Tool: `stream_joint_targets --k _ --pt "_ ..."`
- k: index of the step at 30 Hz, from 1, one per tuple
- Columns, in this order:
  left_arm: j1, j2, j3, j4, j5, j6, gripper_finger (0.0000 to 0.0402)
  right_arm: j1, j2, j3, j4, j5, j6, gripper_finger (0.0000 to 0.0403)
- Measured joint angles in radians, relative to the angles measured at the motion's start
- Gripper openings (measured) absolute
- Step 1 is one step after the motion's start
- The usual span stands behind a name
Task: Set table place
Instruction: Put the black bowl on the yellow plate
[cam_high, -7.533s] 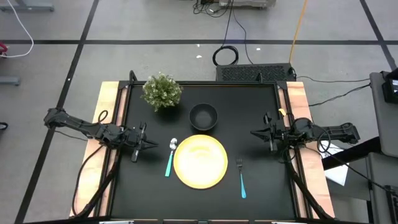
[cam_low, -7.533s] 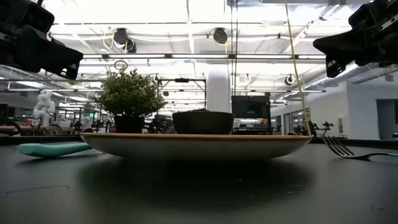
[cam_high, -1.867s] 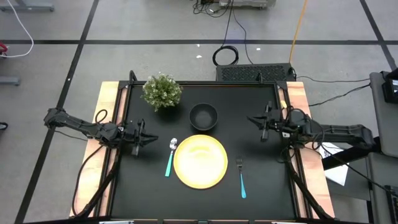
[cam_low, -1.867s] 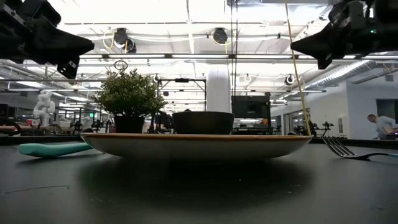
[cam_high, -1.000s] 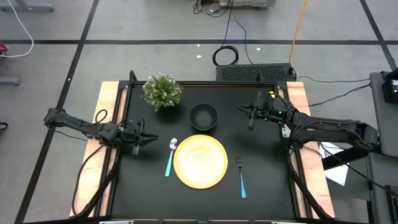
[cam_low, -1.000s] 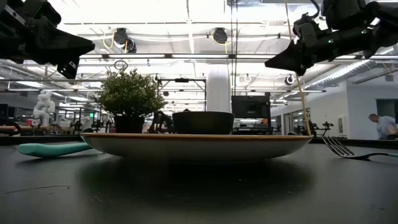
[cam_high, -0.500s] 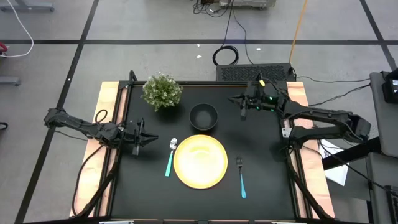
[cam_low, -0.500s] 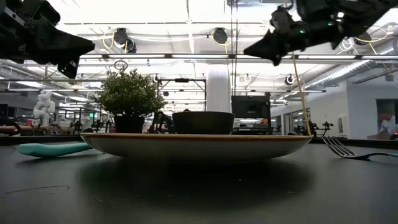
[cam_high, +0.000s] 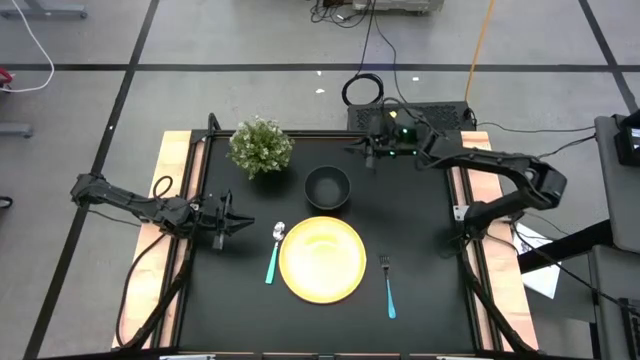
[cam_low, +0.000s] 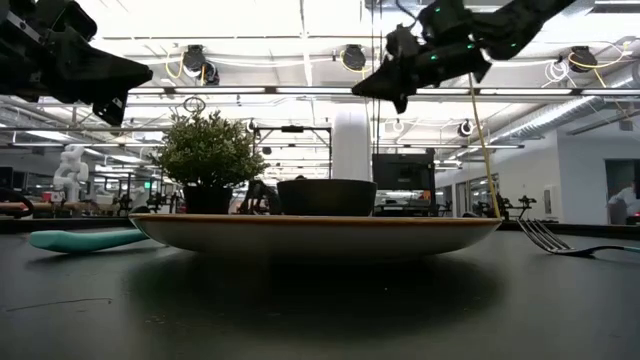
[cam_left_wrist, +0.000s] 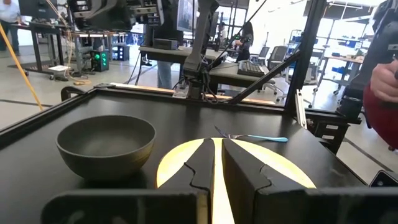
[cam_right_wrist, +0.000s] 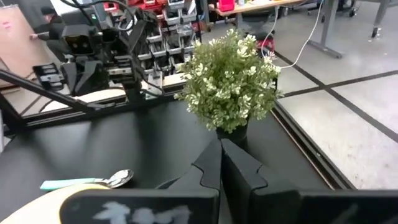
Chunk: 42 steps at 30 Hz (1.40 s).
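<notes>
The yellow plate (cam_high: 322, 259) lies flat on the black table (cam_high: 420, 240) near its front middle. The black bowl (cam_high: 327, 187) stands just beyond it. The teal-handled spoon (cam_high: 274, 250) lies left of the plate and the fork (cam_high: 387, 285) right of it. My left gripper (cam_high: 245, 226) hovers shut and level at the table's left side, pointing at the plate and holding nothing. My right gripper (cam_high: 352, 150) is shut and empty, high over the far edge, beyond and right of the bowl, pointing toward the plant.
A bushy potted plant (cam_high: 261, 147) stands at the far left corner, straight ahead of my right gripper (cam_right_wrist: 221, 146). Pale wooden strips (cam_high: 172, 200) line the table's left and right sides. A black box (cam_high: 410, 117) and cables lie beyond the far edge.
My right gripper has swung from the table's right side toward the far edge and leftward, rising as it went, and stays shut and empty. The plate, bowl, spoon and fork lie as before.
</notes>
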Motion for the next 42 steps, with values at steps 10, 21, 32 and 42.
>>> stream_joint_targets --k 10,21,32,42 --pt "0.0 0.0 0.0 0.0 0.0 0.002 0.0031 0.0 0.167 0.158 -0.102 -0.027 0.005 0.0" --pt "0.0 0.0 0.0 -0.001 0.0 0.0 0.0031 0.0 0.284 0.372 -0.437 -0.044 -0.088 0.0" --pt "0.0 0.0 0.0 -0.001 0.0 0.001 0.0031 0.0 0.294 0.492 -0.771 0.097 -0.223 0.0" --pt "0.0 0.0 0.0 0.0 -0.025 0.003 0.0031 0.003 0.338 0.495 -0.886 0.146 -0.207 0.0"
